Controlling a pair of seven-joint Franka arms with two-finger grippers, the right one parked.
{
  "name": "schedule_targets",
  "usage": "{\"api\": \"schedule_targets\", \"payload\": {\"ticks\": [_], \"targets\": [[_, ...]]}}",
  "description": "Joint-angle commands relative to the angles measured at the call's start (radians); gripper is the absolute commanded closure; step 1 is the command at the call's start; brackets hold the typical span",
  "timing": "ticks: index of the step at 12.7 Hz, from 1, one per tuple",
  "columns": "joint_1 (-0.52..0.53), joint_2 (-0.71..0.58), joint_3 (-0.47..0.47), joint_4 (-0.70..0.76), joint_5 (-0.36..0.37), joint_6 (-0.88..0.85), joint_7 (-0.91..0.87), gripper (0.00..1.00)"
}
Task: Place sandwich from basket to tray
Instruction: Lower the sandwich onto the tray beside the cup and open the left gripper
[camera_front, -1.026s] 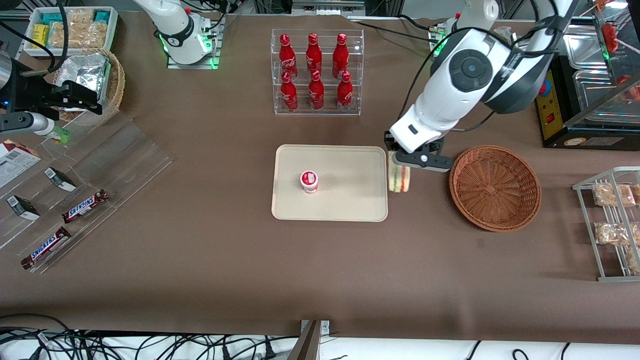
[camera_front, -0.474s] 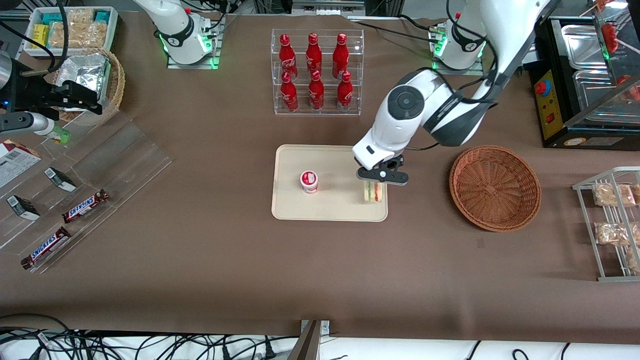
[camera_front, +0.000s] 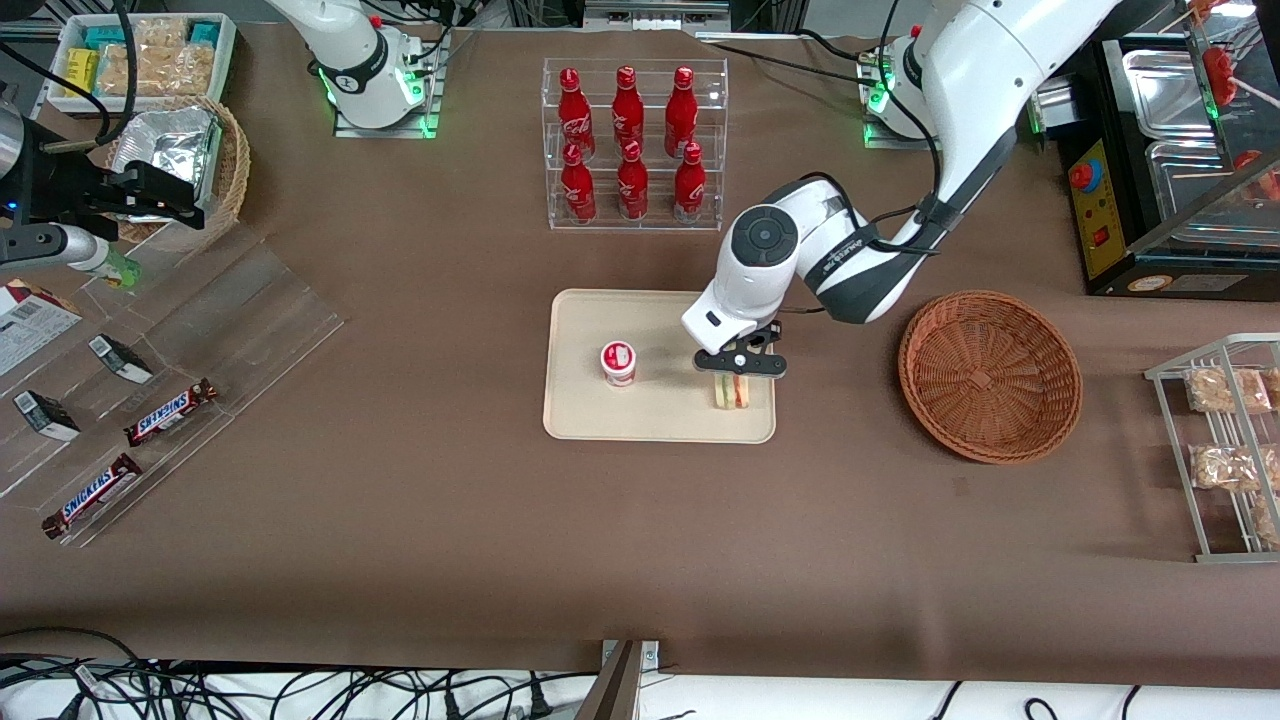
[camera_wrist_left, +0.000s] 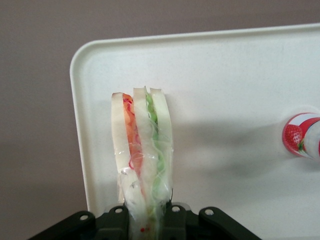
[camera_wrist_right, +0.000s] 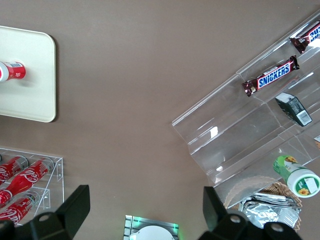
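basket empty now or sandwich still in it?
Empty. The basket shows only bare weave; the sandwich is over the tray, gripped on edge by the left pincer.

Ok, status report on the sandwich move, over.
Gripper shut on sandwich, low over the tray. Basket empty. Yogurt cup on tray, apart from sandwich.

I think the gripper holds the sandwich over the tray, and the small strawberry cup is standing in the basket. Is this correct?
Not quite. The gripper does hold the sandwich over the tray, but the strawberry cup stands on the tray, beside the sandwich, not in the basket. The front view shows the basket holding nothing.
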Motion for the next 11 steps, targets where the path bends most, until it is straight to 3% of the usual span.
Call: {"api": "schedule_targets", "payload": {"ticks": [1,3,6,8,9,10,11], "targets": [[-0.020,0.027,0.003,0.029,0.039,-0.009,-0.022,1.00],[-0.020,0.042,0.003,0.029,0.040,-0.009,-0.022,0.99],[-0.023,0.057,0.004,0.029,0.062,-0.004,-0.022,0.87],[-0.024,0.056,0.004,0.029,0.060,-0.021,-0.025,0.40],[-0.023,0.053,0.003,0.030,0.060,-0.036,-0.044,0.12],[-0.021,0.047,0.003,0.038,0.060,-0.053,-0.075,0.00],[-0.017,0.031,0.001,0.043,0.060,-0.068,-0.097,0.00]]}}
